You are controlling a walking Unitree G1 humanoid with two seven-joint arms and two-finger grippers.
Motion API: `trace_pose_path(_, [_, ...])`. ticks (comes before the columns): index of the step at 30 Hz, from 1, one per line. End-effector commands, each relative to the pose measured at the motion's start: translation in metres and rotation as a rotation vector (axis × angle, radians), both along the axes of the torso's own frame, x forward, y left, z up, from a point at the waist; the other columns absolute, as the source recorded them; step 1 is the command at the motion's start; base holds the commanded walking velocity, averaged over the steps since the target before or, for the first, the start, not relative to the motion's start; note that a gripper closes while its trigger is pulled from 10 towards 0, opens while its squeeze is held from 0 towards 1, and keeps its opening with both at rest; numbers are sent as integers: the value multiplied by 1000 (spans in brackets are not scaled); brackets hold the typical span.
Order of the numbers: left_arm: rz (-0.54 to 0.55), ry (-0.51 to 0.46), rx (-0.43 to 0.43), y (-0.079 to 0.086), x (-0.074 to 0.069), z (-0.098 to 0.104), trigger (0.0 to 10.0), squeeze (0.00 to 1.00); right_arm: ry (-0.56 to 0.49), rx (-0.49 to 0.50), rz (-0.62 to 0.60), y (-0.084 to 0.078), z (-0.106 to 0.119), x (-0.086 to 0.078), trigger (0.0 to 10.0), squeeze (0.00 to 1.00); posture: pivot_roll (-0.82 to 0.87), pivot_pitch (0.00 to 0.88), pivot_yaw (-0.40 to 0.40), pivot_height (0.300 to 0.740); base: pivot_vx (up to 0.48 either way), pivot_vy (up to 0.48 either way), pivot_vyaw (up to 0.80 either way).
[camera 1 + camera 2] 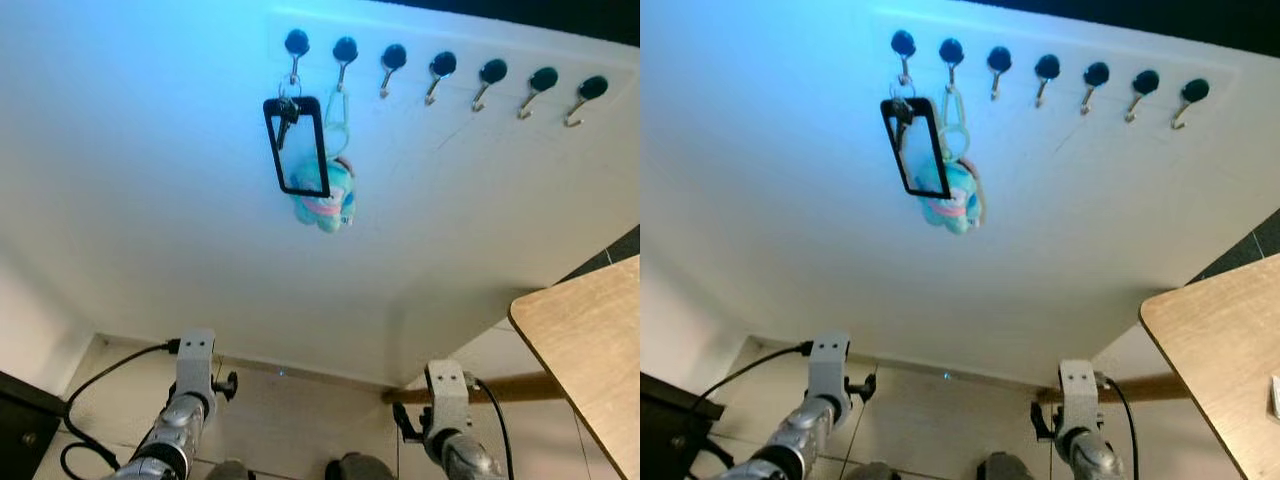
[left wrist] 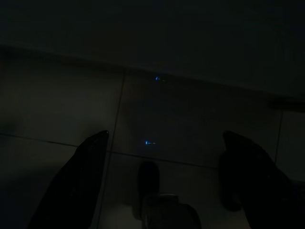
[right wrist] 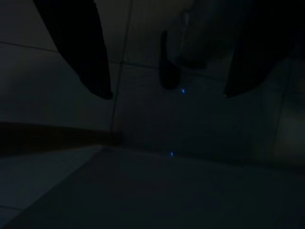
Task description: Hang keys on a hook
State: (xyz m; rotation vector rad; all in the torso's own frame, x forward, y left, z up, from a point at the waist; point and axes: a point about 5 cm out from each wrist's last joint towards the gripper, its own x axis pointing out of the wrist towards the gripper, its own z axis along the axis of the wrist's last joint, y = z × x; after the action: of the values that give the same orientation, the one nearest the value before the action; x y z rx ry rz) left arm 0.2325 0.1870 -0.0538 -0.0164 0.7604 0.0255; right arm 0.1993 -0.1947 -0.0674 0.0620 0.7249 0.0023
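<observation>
Both pincers hang in shade; keys partly hide behind tag.

A bunch of keys hangs from the first hook at the left end of a row of seven black-knobbed metal hooks on the white wall. A black rectangular loop hangs with the keys from that hook, tilted slightly and lying flat against the wall. On the second hook hangs a pale green clip carrying a turquoise, white and pink plush charm, partly behind the loop's lower end.
</observation>
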Motion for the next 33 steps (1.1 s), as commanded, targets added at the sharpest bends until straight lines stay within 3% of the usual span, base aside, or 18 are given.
trace_pose_path(1, [10, 29, 11, 1, -8, -5, 10000, 1000, 26, -7, -18, -4, -3, -5, 10000, 1000, 26, 112, -73, 740, 0, 0, 0])
trace_pose_path(2, [-6, 47, 26, 1, -10, -7, 10000, 1000, 60, -36, 12, -3, -5, -8, 10000, 1000, 20, 148, -69, 740, 0, 0, 0])
trace_pose_path(3, [0, 47, 17, 1, -8, -6, 10000, 0, 65, -31, 15, -2, -5, -6, 10000, 0, 32, 123, -66, 740, 0, 0, 0])
trace_pose_path(7, [56, 24, -26, 2, -1, -1, 10000, 0, 53, 7, -50, -1, -4, -3, 10000, 0, 32, 125, -60, 740, 0, 0, 0])
trace_pose_path(9, [-34, 58, -3, -5, -4, -4, 10000, 0, 60, -31, 53, 6, -4, -1, 10000, 0, 33, 124, -60, 740, 0, 0, 0])
trace_pose_path(11, [-63, 64, 11, -6, -5, -5, 10000, 0, 55, -34, 68, 7, -3, -1, 10000, 0, 34, 122, -59, 740, 0, 0, 0])
trace_pose_path(17, [-26, 60, -4, -7, -2, -4, 9608, 0, 34, -7, -7, 2, 0, 5, 10000, 0, 33, 105, -40, 740, 0, 0, 0])
trace_pose_path(18, [-21, 58, -9, -7, -2, -4, 4510, 0, 37, 8, -7, 3, 0, 4, 10000, 0, 27, 103, -36, 740, 0, 0, 0])
trace_pose_path(19, [-17, 56, -17, -7, -1, -3, 0, 0, 34, 19, -9, 5, 0, 4, 2902, 0, 22, 96, -31, 740, 0, 0, 0])
trace_pose_path(20, [-13, 53, -25, -7, -1, -3, 0, 0, 28, 33, -16, 6, 0, 5, 39, 0, 22, 96, -31, 740, 0, 0, 0])
trace_pose_path(24, [-16, 44, -31, -7, 0, -2, 0, 0, 23, 35, -20, 5, 0, 5, 0, 0, 21, 85, -28, 740, 0, 0, 0])
trace_pose_path(25, [-17, 48, -4, -6, 0, -2, 9098, 0, 29, -3, -15, 2, 1, 6, 6196, 0, 22, 79, -33, 740, 0, 0, 0])
trace_pose_path(26, [-9, 51, 2, -5, 0, -2, 10000, 0, 28, -15, -10, 1, 1, 6, 10000, 0, 23, 78, -33, 740, 0, 0, 0])
trace_pose_path(31, [8, 58, 11, -4, -1, -3, 10000, 0, 13, -17, -11, -2, 4, 10, 10000, 0, 27, 77, -36, 740, 0, 0, 0])
trace_pose_path(33, [31, 52, -16, -4, -1, -3, 10000, 0, -22, 28, -48, -3, 8, 15, 10000, 0, 33, 75, -42, 740, 0, 0, 0])
